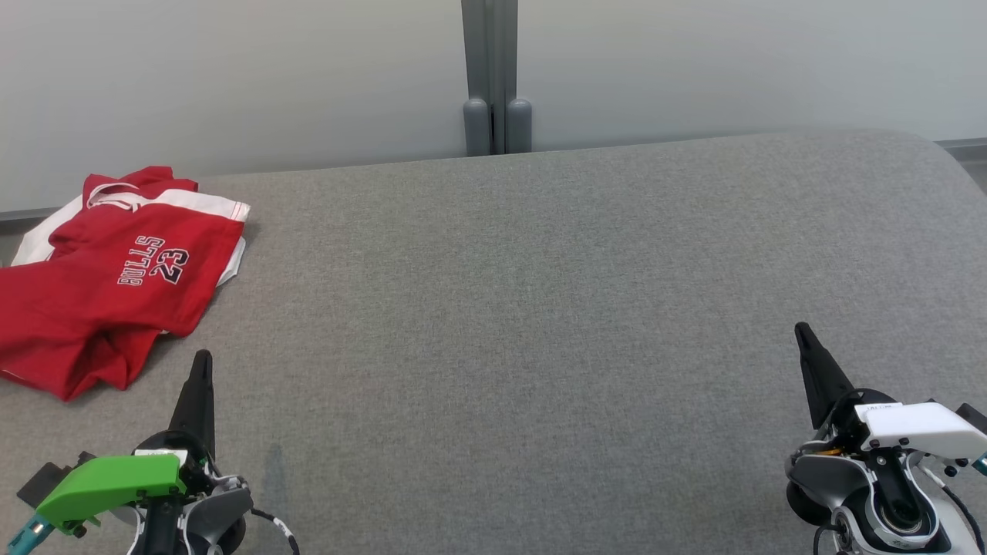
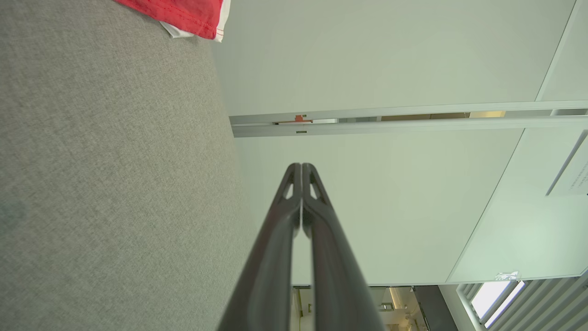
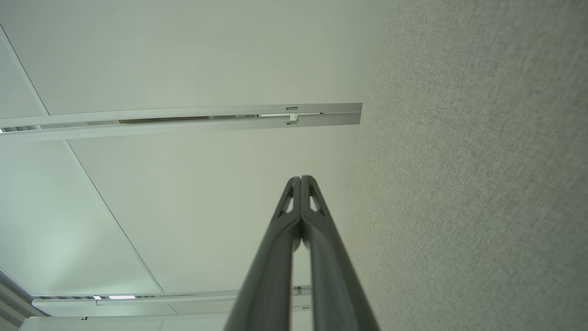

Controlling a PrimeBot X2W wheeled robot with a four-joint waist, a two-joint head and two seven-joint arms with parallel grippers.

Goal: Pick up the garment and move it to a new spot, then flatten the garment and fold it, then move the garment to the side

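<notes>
The garment, a bright red T-shirt with white sleeves and a black "BULLS 23" print, lies rumpled at the far left of the grey fabric table, partly past the head view's left edge. A corner of the garment shows at the top of the left wrist view. My left gripper is shut and holds nothing, just below and right of the shirt's lower hem, apart from it. In its own wrist view the left gripper has its tips pressed together. My right gripper is shut and bare at the lower right, far from the shirt; its tips meet.
A pale partition wall with a grey post runs along the table's far edge. The table's far right corner is rounded. Plain grey cloth stretches between the two grippers.
</notes>
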